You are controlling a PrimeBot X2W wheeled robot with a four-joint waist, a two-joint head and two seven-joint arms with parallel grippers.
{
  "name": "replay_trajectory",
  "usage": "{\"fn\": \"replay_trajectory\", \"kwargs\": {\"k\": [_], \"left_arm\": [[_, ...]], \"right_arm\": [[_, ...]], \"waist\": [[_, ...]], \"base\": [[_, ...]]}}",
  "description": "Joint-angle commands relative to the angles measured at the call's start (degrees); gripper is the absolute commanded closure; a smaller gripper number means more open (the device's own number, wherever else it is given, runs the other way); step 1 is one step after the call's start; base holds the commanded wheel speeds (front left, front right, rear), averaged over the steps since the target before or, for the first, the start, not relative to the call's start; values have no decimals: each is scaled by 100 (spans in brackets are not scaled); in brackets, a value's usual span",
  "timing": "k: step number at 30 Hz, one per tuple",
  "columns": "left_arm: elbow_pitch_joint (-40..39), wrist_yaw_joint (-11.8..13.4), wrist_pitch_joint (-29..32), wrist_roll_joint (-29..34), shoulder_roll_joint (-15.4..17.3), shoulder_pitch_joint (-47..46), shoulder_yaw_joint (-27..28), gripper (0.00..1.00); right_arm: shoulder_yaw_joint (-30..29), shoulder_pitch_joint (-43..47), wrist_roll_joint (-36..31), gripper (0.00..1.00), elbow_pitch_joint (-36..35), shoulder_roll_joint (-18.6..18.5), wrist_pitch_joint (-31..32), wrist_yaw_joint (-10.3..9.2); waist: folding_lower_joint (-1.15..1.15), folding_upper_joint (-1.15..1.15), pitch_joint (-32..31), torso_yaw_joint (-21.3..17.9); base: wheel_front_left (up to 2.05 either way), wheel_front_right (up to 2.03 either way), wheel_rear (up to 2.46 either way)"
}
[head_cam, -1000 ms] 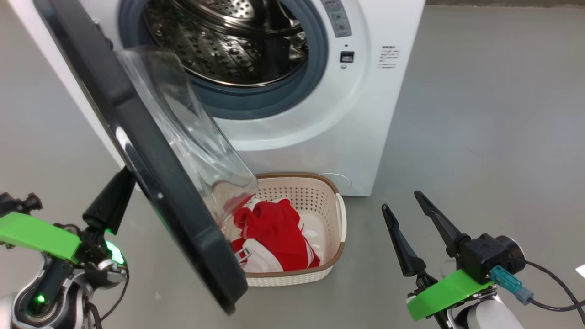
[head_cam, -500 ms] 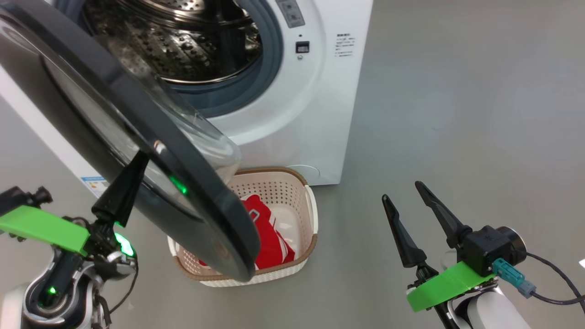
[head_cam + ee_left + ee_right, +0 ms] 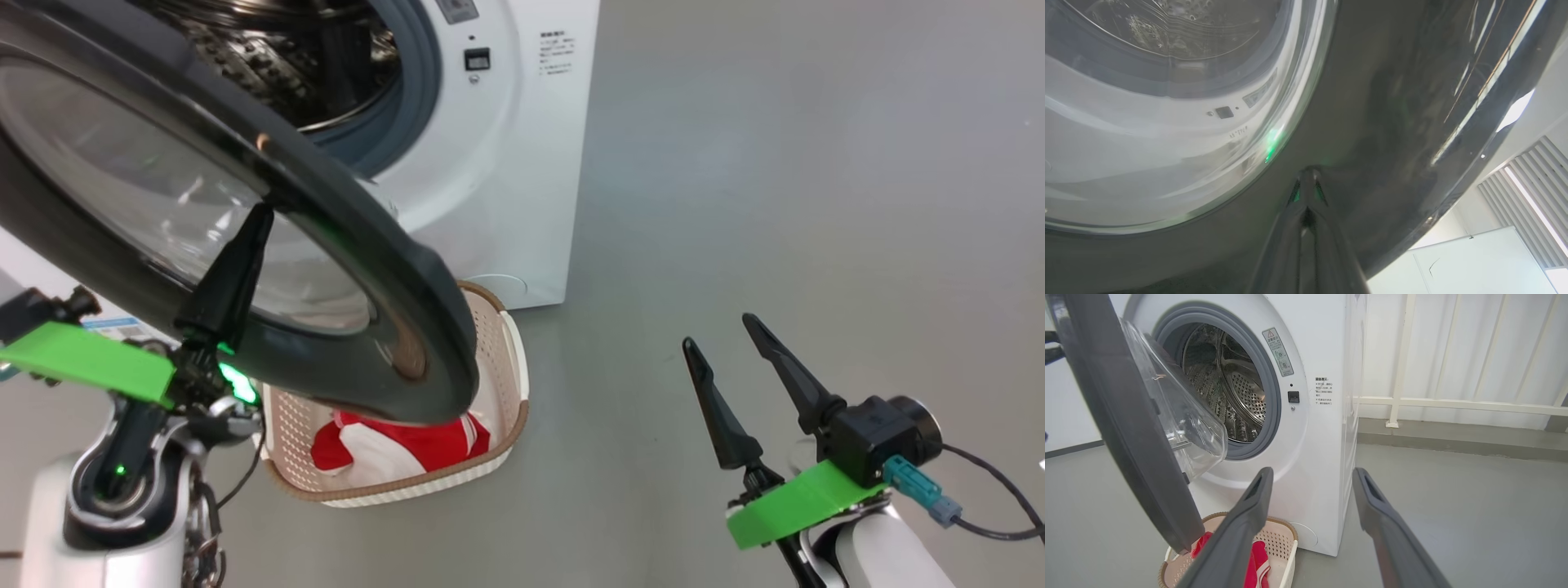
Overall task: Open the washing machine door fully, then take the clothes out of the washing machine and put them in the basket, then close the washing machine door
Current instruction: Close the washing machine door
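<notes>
- The left gripper (image 3: 260, 219) is closed with nothing between its fingers; its joined tips rest against the glossy black rim of the washing machine door (image 3: 408, 278), just beside the glass window (image 3: 1167, 134).
- The door stands partly open, angled out from the washing machine (image 3: 506, 163) and hanging over the basket (image 3: 510, 359).
- The basket sits on the grey floor (image 3: 775, 204) at the foot of the machine's front.
- The red and white clothes (image 3: 424, 445) lie inside the basket.
- The right gripper (image 3: 718, 331) hangs over bare floor, well apart from the basket, its fingers spread and empty.
</notes>
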Motion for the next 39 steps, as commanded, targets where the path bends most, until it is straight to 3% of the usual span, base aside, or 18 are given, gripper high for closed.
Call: {"fn": "replay_trajectory", "kwargs": {"k": [1,20,39], "left_arm": [[-86,-98,-33,-2,88,-261,70,100],[902,-544,-859,62,87,-1143,-294,100],[1583,-826,-1128,20,90,-1638,-259,100]], "right_arm": [[121,-249,-42,0,-168,13,-37,28],[111,-367,-66,0,-159,13,-37,28],[168,-401,-38,0,-85,13,-37,28]], "waist": [[0,0,73,-77],[0,0,291,-572],[0,0,272,-703]], "base": [[0,0,0],[0,0,0],[0,0,0]]}}
